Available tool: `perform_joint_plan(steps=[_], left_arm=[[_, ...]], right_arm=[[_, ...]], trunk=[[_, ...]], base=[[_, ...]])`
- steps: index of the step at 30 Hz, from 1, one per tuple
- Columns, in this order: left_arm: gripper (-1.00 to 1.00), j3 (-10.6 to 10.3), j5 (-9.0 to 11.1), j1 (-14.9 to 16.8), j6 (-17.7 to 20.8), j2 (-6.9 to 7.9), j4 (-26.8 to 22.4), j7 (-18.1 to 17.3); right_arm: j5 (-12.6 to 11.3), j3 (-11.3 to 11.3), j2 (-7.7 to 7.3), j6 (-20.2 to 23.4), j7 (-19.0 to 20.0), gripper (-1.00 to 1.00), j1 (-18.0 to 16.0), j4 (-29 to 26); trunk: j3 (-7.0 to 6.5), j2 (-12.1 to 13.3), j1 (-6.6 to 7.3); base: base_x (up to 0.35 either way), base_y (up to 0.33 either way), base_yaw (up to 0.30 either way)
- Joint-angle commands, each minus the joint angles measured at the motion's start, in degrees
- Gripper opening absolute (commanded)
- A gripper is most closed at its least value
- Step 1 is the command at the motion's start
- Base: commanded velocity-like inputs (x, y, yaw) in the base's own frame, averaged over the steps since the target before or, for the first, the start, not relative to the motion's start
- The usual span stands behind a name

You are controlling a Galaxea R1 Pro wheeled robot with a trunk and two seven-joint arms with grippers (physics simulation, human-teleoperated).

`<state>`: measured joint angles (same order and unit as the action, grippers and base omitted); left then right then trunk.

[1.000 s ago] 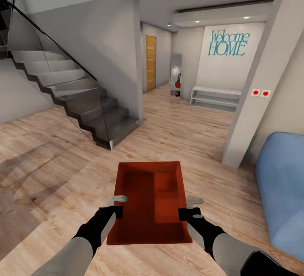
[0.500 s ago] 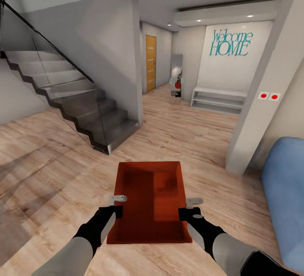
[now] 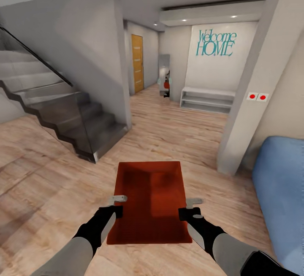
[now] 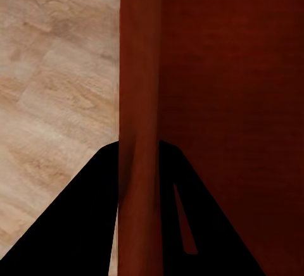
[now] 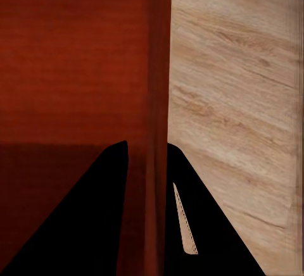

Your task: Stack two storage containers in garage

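Left claw (image 3: 119, 205) and right claw (image 3: 191, 207) each pinch a wall of the box (image 3: 150, 200), so drive level past the staircase (image 3: 71, 115).

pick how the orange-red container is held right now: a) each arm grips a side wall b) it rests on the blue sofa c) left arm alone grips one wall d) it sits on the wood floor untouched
a: the storage container hangs above the wood floor, with the left gripper pinching its left wall and the right gripper its right; each wrist view shows a wall between the fingers.
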<state>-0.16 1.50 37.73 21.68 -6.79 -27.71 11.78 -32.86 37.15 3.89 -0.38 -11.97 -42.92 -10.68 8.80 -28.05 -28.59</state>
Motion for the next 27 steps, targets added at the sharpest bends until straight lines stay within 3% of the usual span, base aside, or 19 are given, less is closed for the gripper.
perform_joint_plan(steps=[1, 22, 27], left_arm=[[-1.0, -0.1, -0.8, -0.02, 0.56, 0.37, 0.37, 0.52], [-1.0, -0.1, -0.8, -0.04, 0.62, 0.37, 0.37, 0.52], [-1.0, -0.1, -0.8, -0.03, 0.64, 0.37, 0.37, 0.52]], right_arm=[[0.87, -1.81, -0.73, -0.41, -1.31, -1.0, -0.14, -0.13], [0.87, -1.81, -0.72, -0.33, -1.3, -1.0, -0.15, -0.13], [0.87, -1.81, -0.72, -0.33, -1.3, -1.0, -0.15, -0.13]], trunk=[[0.09, -0.1, -0.06], [0.09, -0.1, -0.06], [0.09, -0.1, -0.06]], base=[[0.323, 0.0, -0.24], [0.323, 0.0, -0.24], [0.323, 0.0, -0.079]])
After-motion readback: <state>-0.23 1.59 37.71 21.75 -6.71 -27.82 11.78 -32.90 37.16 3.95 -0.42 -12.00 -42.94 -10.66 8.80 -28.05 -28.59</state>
